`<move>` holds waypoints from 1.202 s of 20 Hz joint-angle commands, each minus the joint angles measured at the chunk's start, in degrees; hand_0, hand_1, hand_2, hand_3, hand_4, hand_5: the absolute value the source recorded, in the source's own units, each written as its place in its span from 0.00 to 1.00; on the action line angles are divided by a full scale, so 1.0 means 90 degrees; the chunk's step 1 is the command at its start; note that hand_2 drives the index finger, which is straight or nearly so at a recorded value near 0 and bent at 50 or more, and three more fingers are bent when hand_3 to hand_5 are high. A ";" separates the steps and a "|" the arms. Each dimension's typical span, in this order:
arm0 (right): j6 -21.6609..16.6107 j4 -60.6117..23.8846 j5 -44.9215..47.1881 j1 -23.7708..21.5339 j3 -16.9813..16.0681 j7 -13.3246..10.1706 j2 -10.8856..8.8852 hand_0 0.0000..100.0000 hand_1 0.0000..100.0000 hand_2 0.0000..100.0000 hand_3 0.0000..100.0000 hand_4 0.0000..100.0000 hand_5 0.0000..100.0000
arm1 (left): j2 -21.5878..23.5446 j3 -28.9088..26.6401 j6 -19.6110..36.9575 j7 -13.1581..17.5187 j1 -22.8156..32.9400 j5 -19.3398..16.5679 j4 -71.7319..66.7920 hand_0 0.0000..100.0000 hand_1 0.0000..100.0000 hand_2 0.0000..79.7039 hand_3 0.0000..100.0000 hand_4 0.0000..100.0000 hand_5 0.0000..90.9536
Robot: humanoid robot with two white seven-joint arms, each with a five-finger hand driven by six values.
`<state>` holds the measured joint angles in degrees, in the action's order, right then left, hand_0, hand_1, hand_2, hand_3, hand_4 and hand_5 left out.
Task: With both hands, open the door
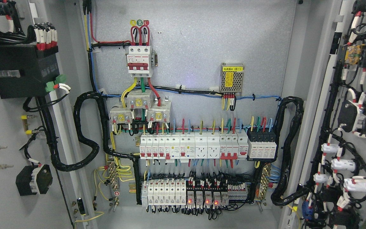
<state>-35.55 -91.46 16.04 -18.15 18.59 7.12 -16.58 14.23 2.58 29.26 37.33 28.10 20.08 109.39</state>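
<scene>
Doors stand swung wide on both sides of an electrical cabinet, their inner faces turned to the camera: the left door [8,127] fills the left edge and carries a black box-shaped module [21,70] with red-and-white-tipped wires, plus a smaller black unit [32,179] lower down; the right door [361,111] fills the right edge and is thick with black cable looms and white connectors [342,165]. Neither robot hand nor arm shows anywhere in the view, so how the fingers stand cannot be told. Black corrugated conduit loops [84,136] from the left door's hinge side into the cabinet, and a matching bundle [289,149] runs down near the right hinge side. Farther back, on the grey back panel [202,47], the lowest row holds white terminal blocks and relays [199,194] with small red lights lit. Above it sits a long row of white breakers [192,146] with red toggles, ending at a black block [261,146]. Higher up, three current transformers [140,109] cluster below a red-and-white main breaker [139,60], and a small perforated power supply [232,78] with a yellow label is mounted to the right.
</scene>
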 commanded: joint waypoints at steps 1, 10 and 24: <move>-0.0045 0.0435 0.0034 -0.0181 -0.0493 -0.0010 0.0006 0.22 0.00 0.00 0.00 0.00 0.00 | -0.0067 -0.1213 -0.0505 -0.0026 0.0149 0.0279 0.0454 0.30 0.00 0.04 0.03 0.04 0.00; -0.0045 0.0435 0.0171 -0.0278 -0.0669 -0.0010 0.0016 0.22 0.00 0.00 0.00 0.00 0.00 | -0.0409 -0.1994 -0.1356 -0.0007 0.0169 0.0327 0.0366 0.30 0.00 0.04 0.03 0.04 0.00; -0.0191 0.0114 0.0444 -0.0386 -0.0718 0.0019 -0.0101 0.22 0.00 0.00 0.00 0.00 0.00 | -0.0399 -0.2844 -0.1513 0.0560 0.0101 0.0650 -0.0142 0.29 0.00 0.03 0.03 0.04 0.00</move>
<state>-37.03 -88.79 19.72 -21.16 12.97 6.82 -17.04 11.14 -16.04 15.80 41.32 29.26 25.09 110.14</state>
